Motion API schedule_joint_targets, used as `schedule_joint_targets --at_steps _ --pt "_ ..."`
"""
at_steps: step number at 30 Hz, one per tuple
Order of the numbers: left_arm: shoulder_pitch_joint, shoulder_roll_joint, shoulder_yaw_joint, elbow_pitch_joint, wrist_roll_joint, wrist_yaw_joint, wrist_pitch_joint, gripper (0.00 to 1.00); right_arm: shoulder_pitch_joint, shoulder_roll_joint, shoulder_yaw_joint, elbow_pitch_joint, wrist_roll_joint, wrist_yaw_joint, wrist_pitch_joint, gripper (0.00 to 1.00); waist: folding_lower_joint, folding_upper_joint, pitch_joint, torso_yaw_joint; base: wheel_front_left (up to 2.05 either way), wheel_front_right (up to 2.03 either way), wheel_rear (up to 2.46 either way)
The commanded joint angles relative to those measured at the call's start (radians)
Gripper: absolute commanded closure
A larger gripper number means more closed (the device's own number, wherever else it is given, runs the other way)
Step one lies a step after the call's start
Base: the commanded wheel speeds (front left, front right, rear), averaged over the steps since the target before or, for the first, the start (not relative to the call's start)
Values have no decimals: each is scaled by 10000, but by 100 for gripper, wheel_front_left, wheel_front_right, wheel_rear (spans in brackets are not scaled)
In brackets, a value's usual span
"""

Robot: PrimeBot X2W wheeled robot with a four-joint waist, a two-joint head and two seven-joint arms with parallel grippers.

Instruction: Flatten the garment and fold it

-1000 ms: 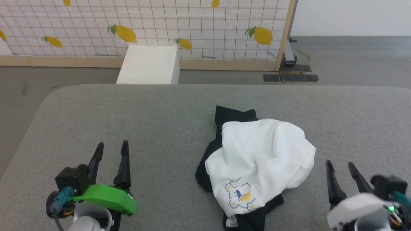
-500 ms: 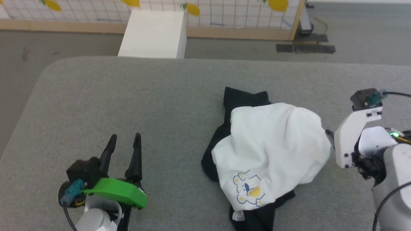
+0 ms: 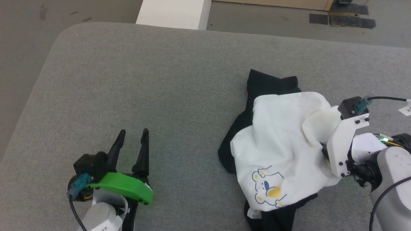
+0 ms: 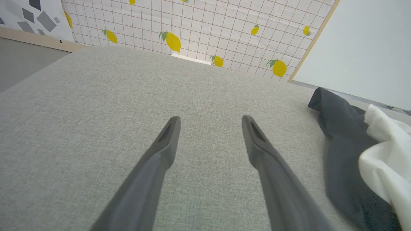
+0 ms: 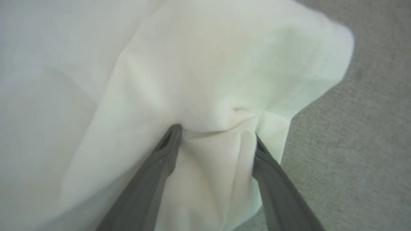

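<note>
The garment (image 3: 282, 150) lies crumpled on the grey table, right of centre: white body on top, black sleeve cloth poking out at the far side and near edge, with the yellow-and-blue print (image 3: 268, 189) facing up. My right gripper (image 5: 215, 132) is pushed into the garment's right edge, jaws wide, a raised fold of white cloth between its fingers. Its white wrist housing (image 3: 343, 144) covers the fingers in the head view. My left gripper (image 3: 134, 131) rests open over bare table well left of the garment (image 4: 382, 160), nothing between its fingers (image 4: 167, 138).
The grey padded table (image 3: 144, 73) has a rounded far-left corner, with floor beyond it. A white box (image 3: 173, 12) stands just past the far edge. A lemon-print screen (image 4: 192, 25) stands farther back. Bare table lies left of the garment.
The head camera has tilted down. My right arm swung from the near right corner into the garment's right side and bunched up a white fold. The left gripper moved lower.
</note>
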State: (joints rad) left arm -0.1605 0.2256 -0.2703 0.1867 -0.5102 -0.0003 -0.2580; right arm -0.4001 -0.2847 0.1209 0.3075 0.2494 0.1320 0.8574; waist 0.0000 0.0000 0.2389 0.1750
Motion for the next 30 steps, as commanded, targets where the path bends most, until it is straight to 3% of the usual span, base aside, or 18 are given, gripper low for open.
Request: schedule_joint_targets --at_steps 1,8,15,19,23,24,25,26,30 --pt "-198 -75 47 38 148 -96 -37 0 55 -67 118 168 34 -13 -6 100 0 0 86 119 0 0 0" --pt "-352 -337 117 201 316 -362 -37 0 -1393 -691 -893 162 -529 -13 -1018 100 0 0 137 393 0 0 0" --pt "-593 -488 215 336 403 -522 -38 0 -3915 -1569 -2391 290 -2709 -13 -1882 100 0 0 509 919 0 0 0" --pt "-677 -580 315 416 427 -601 -38 0 -4811 -1327 -3106 343 -3936 -13 -2901 100 0 0 689 1167 0 0 0" --pt "-674 -666 416 558 434 -679 -38 0 -4862 -884 -2890 1235 -3988 -13 -2874 100 0 0 716 1228 0 0 0" --pt "-675 -691 428 600 438 -699 -38 0 -4832 -756 -2911 1463 -3895 -13 -2805 91 0 0 700 1223 0 0 0" --pt "-674 -712 435 637 437 -715 -38 0 -4777 -677 -2873 1631 -3828 -13 -2765 20 0 0 673 1216 0 0 0" --pt "-679 -720 436 681 457 -729 -38 0 -4712 -624 -2813 1756 -3797 -13 -2779 0 0 0 630 1193 0 0 0" --pt "-717 -744 423 827 480 -780 -38 0 -4661 -498 -2750 1855 -3562 -13 -3354 0 0 0 398 1049 0 0 0"
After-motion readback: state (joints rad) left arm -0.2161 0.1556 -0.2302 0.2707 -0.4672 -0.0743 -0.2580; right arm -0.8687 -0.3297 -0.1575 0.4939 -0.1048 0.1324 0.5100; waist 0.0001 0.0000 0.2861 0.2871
